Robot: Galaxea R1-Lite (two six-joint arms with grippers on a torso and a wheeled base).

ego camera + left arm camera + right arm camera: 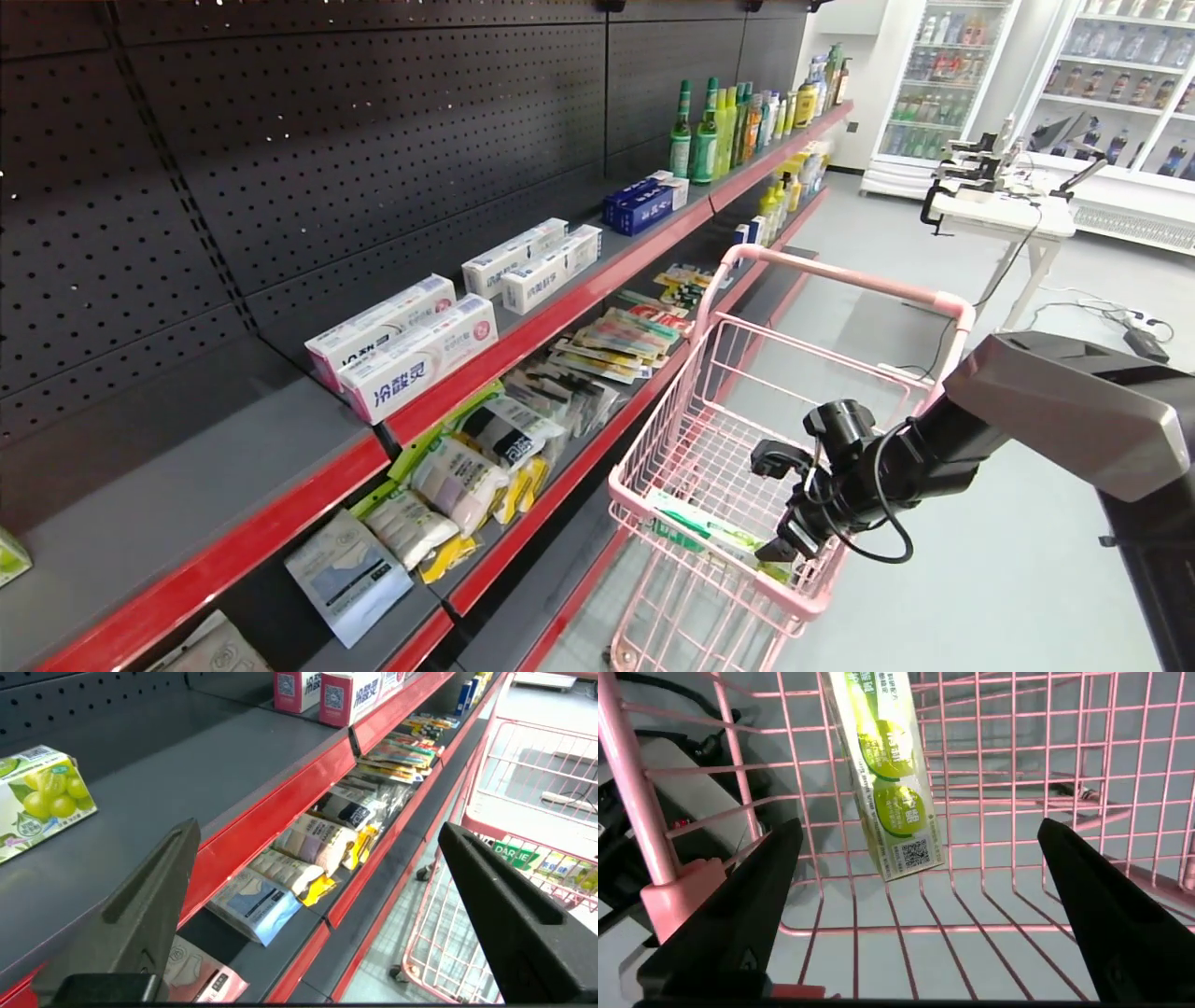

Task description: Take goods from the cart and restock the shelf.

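Observation:
A pink wire cart [845, 280] stands in the aisle beside the shelf. A long green and white box [709, 532] lies in its basket. My right gripper [780, 546] hangs inside the cart's near corner, just above that box. In the right wrist view the right gripper [920, 826] is open, and the box [887, 775] lies on the cart's wire floor ahead of the gap, untouched. My left gripper [318, 831] is open and empty above the grey top shelf board [206, 775]. A green grape-printed box [42, 798] stands on that board, off to one side.
Toothpaste boxes [411, 341] and green bottles [709, 131] line the top shelf further along, with bare board between. Packets [467, 476] fill the lower shelf. A white table [1008, 210] and glass-door coolers [934, 75] stand beyond the cart.

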